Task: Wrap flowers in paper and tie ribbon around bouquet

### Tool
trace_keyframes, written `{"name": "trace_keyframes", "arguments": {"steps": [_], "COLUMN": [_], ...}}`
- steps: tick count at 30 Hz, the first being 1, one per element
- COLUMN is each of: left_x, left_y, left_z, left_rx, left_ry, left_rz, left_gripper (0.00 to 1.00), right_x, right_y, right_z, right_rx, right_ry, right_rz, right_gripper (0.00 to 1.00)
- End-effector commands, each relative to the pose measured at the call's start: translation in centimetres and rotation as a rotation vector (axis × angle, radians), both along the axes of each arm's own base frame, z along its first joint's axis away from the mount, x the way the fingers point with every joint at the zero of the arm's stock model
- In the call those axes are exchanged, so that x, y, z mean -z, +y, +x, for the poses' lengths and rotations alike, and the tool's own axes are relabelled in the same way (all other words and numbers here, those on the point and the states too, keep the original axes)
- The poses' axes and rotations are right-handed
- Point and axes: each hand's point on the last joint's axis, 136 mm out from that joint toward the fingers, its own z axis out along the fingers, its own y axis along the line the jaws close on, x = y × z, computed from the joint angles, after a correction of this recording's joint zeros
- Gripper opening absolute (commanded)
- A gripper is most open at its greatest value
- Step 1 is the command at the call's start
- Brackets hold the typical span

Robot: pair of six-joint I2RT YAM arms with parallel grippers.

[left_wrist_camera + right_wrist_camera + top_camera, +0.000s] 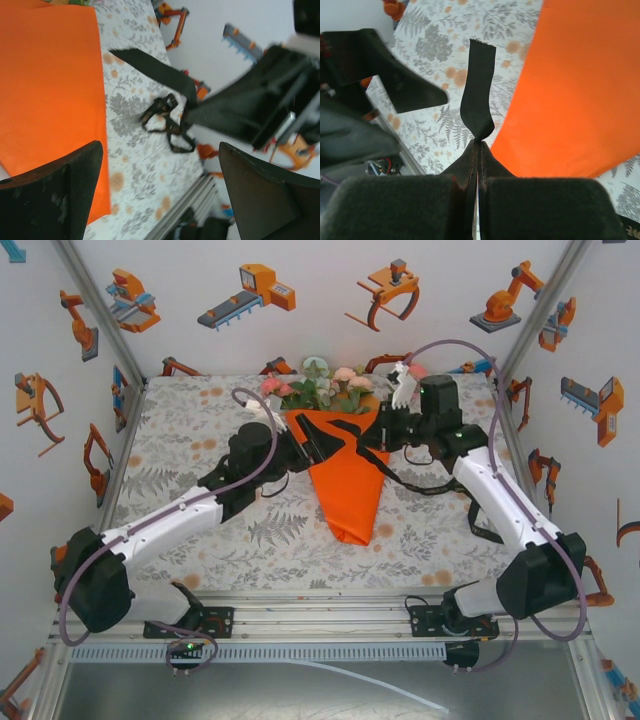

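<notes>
Bouquet (346, 478) in orange paper cone is wrapped; for tying, right tool (476, 150) grips narrow black fabric ribbon (477, 95), and released left tool (159, 155) should take its free end.

The table (190, 440), under a grey floral cloth, carries the bouquet (347, 480). It lies flat between the left jaws and the right jaws, with its flowers (330, 388) beyond both. Black ribbon (150, 66) trails over the cloth beside the right jaws.
</notes>
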Motion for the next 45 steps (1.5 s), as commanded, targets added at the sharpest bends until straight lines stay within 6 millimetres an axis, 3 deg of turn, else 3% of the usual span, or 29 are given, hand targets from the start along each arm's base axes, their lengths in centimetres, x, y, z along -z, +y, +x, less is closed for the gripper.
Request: {"name": "trace_keyframes", "arguments": {"steps": [1, 7, 10, 13, 18, 21, 26, 31, 36, 40, 45], "left_x": [0.4, 0.5, 0.6, 0.8, 1.6, 1.5, 0.4, -0.3, -0.6, -0.7, -0.7], "left_y": [-0.1, -1.4, -1.4, -1.3, -1.4, -0.7, 0.8, 2.8, 6.3, 9.4, 12.8], "left_z": [1.6, 2.6, 3.0, 3.1, 3.2, 3.2, 3.0, 3.1, 3.1, 2.9, 2.7], "left_rx": [-0.092, -0.069, -0.07, -0.077, -0.059, -0.069, -0.101, -0.141, -0.216, -0.277, -0.345], "left_ry": [0.168, 0.209, 0.208, 0.207, 0.221, 0.206, 0.147, 0.09, 0.046, 0.025, 0.016], "left_rz": [-0.2, -0.331, -0.359, -0.358, -0.342, -0.327, -0.24, -0.161, -0.056, 0.014, 0.063], "left_gripper": [0.91, 0.9, 0.83, 0.66, 0.24, 0.03, 0.0, 0.0, 0.0, 0.0, 0.0], "right_x": [-1.3, -1.5, -1.1, -1.0, -0.5, -0.6, -1.7, -2.9, -1.8, 1.6, 8.8], "right_y": [1.9, 4.4, 5.7, 6.6, 6.6, 6.2, 4.8, 1.2, -5.8, -12.8, -19.8], "right_z": [-1.4, -2.2, -2.7, -3.1, -2.3, -1.9, -1.9, -1.4, 0.1, 0.3, -1.8], "right_rx": [-0.089, -0.178, -0.217, -0.24, -0.197, -0.159, -0.082, 0.093, 0.389, 0.63, 0.82], "right_ry": [-0.065, -0.043, -0.032, -0.039, -0.03, -0.035, -0.072, -0.131, -0.067, 0.073, 0.29], "right_rz": [0.036, 0.079, 0.073, 0.06, 0.029, 0.01, -0.027, -0.086, -0.154, -0.218, -0.318], "right_gripper": [0.0, 0.0, 0.0, 0.0, 0.0, 0.11, 0.39, 0.56, 0.6, 0.6, 0.6]}}
